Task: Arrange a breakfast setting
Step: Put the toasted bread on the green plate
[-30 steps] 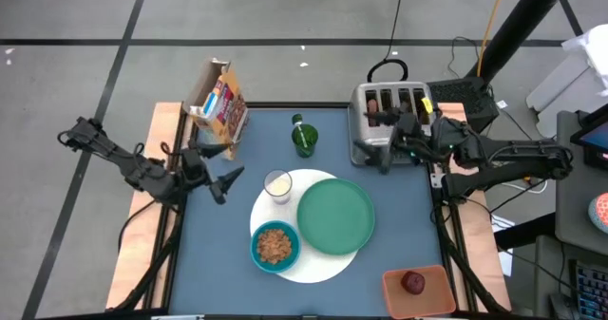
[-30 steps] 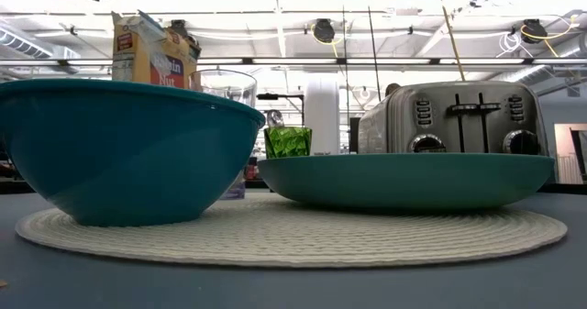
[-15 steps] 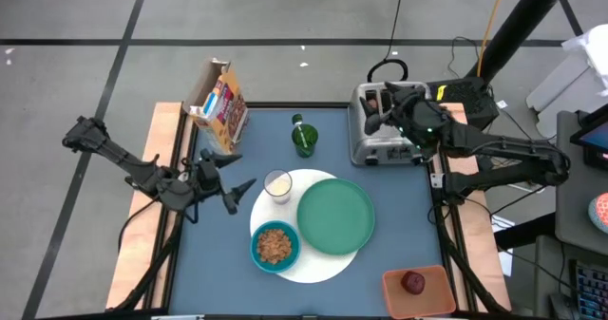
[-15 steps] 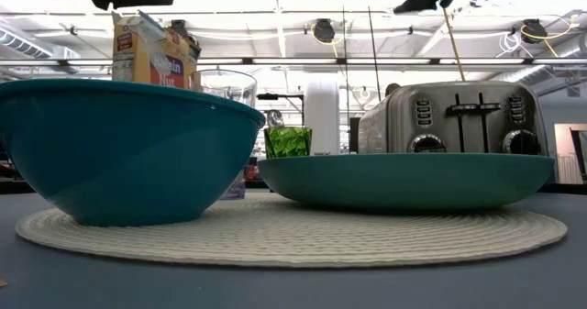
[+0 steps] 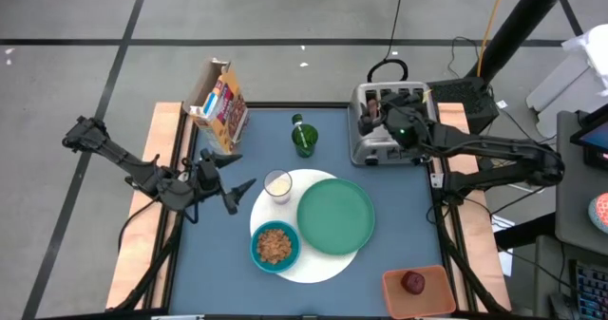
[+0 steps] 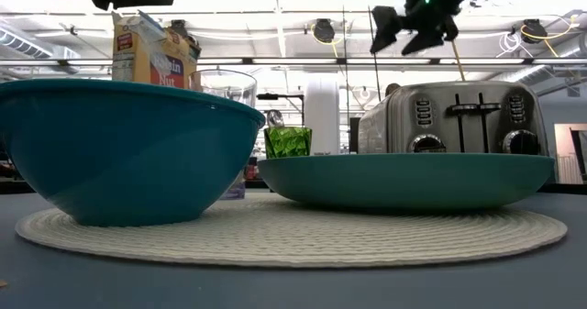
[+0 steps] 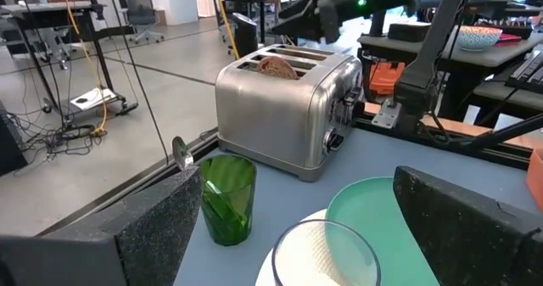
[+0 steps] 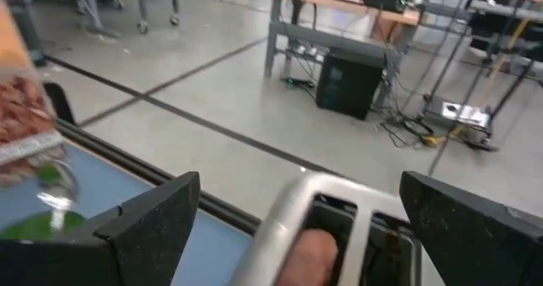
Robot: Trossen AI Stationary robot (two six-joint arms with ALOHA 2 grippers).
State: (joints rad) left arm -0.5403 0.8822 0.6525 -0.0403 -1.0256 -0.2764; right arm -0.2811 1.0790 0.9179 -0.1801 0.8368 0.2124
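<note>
Right wrist view showed the right gripper [image 8: 297, 227], jaws apart, above the brown bagel [image 8: 307, 254] upright in the toaster [image 8: 339, 227] slot; likely light, springy, pinch its top edge.

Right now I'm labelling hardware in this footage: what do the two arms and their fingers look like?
Both are slim black jointed arms with exposed black cables. The left gripper and right gripper each end in two flat, wedge-shaped fingers with a speckled, rough dark surface. A small green light glows on the right arm near its wrist. No other markings are legible.
</note>
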